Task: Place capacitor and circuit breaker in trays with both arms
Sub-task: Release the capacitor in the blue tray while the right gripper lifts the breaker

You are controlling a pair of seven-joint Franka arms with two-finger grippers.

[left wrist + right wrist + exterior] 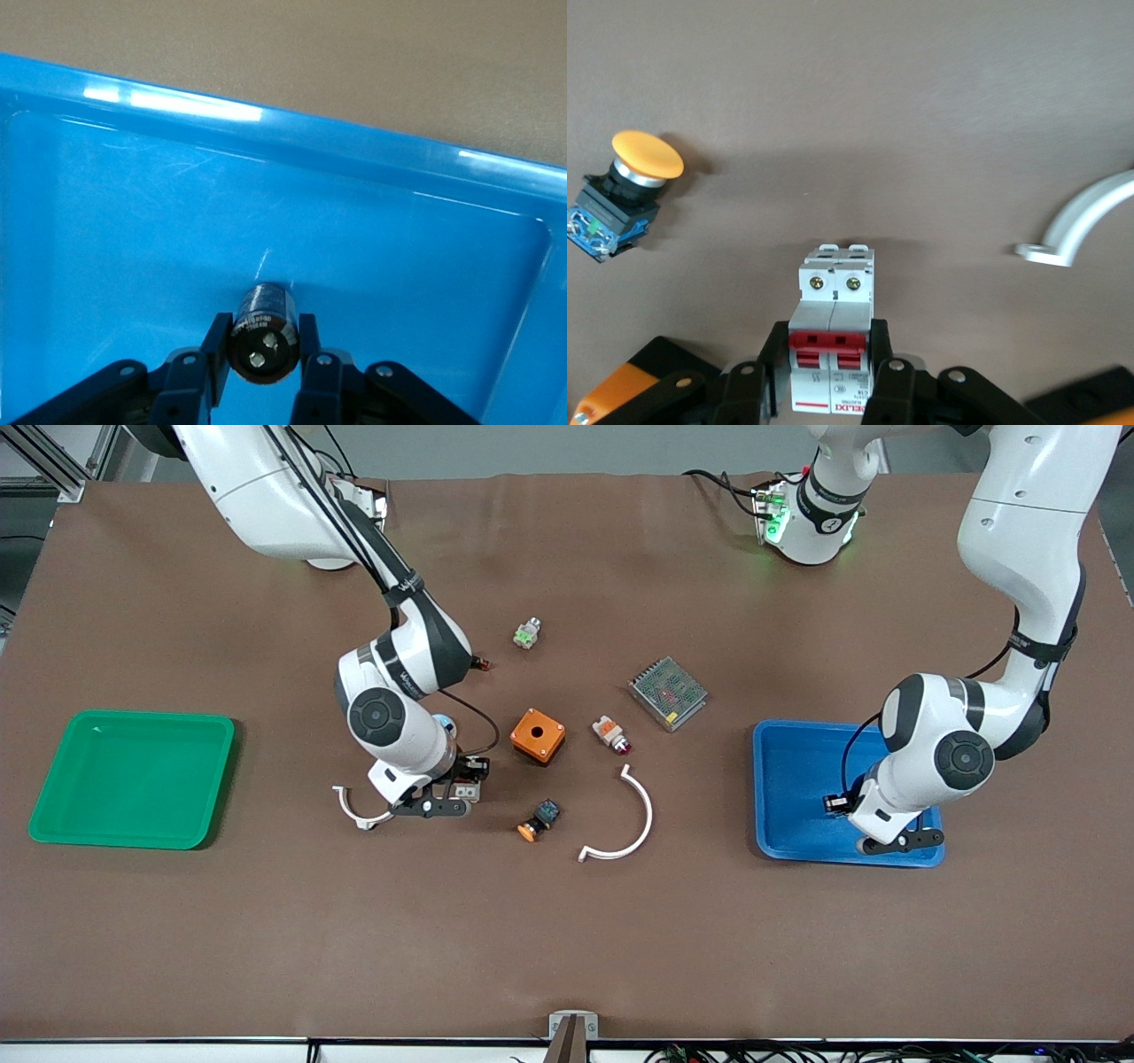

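Left hand (264, 354), lower right of the front frame, grips the capacitor (262, 333) across its barrel, shiny end toward the wrist camera and long axis roughly upright, low over the blue tray (788, 779); judged ready to release straight down. Right hand (831, 354), centre-left of the front frame, is closed on the circuit breaker (833, 332) at its red levers, lifted clear of the worktop (567, 921). The green tray (133, 779) lies well apart, at the frame's left edge, so the carry runs that way.

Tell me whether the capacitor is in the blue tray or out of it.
In: the capacitor sits between the left hand fingers, over the blue tray floor, inside its rim.
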